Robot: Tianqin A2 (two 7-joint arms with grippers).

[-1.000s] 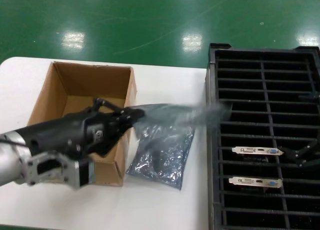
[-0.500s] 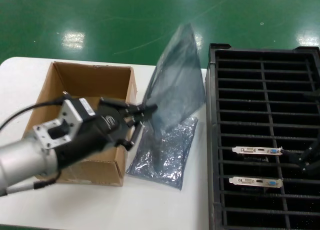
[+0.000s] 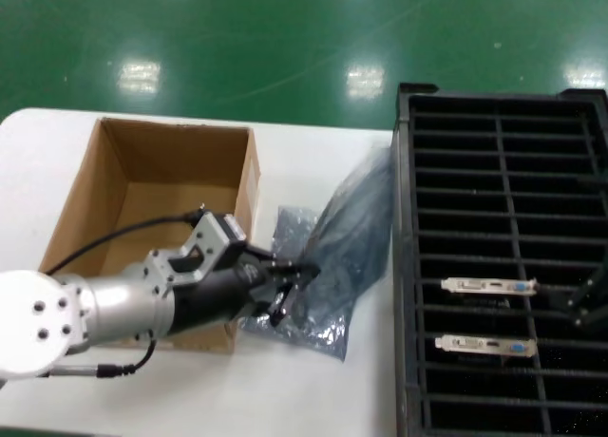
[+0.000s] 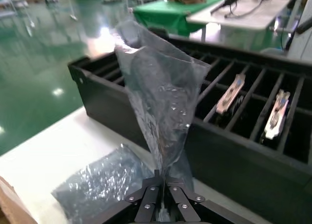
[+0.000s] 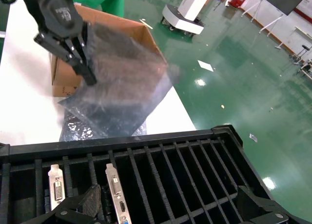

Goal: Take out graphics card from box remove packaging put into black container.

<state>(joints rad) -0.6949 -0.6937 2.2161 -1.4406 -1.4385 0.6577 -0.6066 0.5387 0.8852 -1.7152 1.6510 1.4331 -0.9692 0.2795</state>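
On my left sits the box [image 3: 152, 218], with my left gripper [image 3: 285, 287] just past its right wall, clenched on an empty bag [image 3: 351, 228] that stands up above another bag [image 3: 299, 309] lying flat on the table [image 3: 313, 389]. Further right, two graphics cards [image 3: 489, 287] stand in the black container [image 3: 503, 123], where my right gripper [image 3: 584, 309] rests spread wide.

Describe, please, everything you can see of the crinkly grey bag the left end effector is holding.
The translucent grey-silver crinkly plastic bag looks empty, with no card showing through it. The left end effector, shut on its lower corner, holds it up over the white table, its open mouth leaning towards the black slotted plastic tray. A second crinkly grey bag lies flat beneath it, beside the brown cardboard carton.
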